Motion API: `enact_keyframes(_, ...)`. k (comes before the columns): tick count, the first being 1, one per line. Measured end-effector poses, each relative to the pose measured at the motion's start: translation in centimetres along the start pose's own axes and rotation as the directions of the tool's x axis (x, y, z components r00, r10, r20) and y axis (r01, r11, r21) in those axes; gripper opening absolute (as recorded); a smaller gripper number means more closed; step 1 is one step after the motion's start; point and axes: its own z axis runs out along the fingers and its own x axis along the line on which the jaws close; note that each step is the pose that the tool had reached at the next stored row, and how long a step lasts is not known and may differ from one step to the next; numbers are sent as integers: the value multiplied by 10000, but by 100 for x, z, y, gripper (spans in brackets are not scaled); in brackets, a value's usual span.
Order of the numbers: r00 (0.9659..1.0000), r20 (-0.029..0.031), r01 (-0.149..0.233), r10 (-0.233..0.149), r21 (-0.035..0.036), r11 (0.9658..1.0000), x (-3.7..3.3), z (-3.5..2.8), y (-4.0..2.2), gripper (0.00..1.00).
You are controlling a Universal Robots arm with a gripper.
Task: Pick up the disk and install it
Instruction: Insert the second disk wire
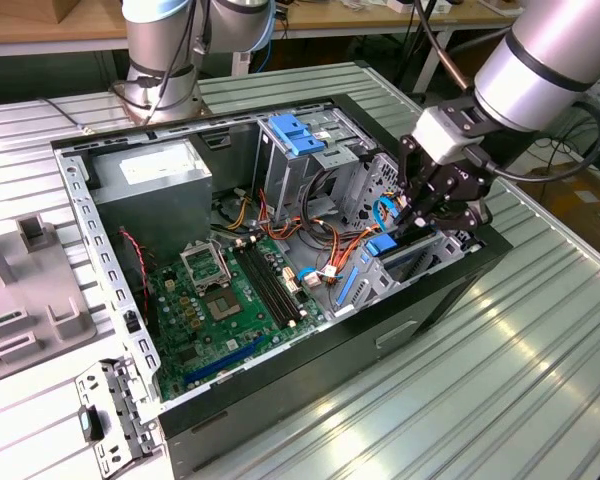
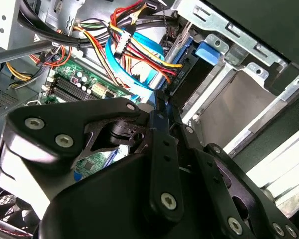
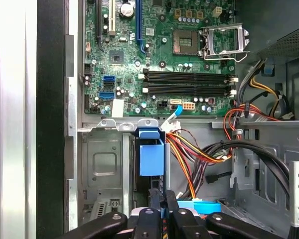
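The disk (image 1: pixel 401 258) stands on edge inside the drive bay at the front of the open computer case (image 1: pixel 80 210), at the exterior view's right. The blue plastic rail on the disk (image 3: pixel 152 157) shows in the slot of the metal bay, with dark metal under it. In the second wrist view the disk's blue end (image 2: pixel 210 51) sits between silver bay walls. My gripper (image 1: pixel 417 222) hangs right over the bay. Its black fingers (image 3: pixel 150 215) are drawn together at the rail. Whether the gripper (image 2: pixel 162 102) touches the disk, I cannot tell.
A bundle of red, yellow and black cables (image 3: pixel 199 149) runs beside the bay. The green motherboard (image 1: pixel 220 300) covers the case floor. A grey power-supply box (image 1: pixel 150 185) and a cage with a light-blue latch (image 1: pixel 295 135) stand at the back. A metal bracket (image 1: pixel 110 410) lies on the table.
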Motion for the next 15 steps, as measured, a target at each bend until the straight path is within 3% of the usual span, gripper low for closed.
enact_keyframes(8,10000,17,10,-10,-1,10000,-4,-37,-11,16)
enact_keyframes(10,10000,32,39,-39,-9,10000,-5,-42,-42,16)
enact_keyframes(15,9999,30,150,-150,-52,9999,-1,-14,-60,16)
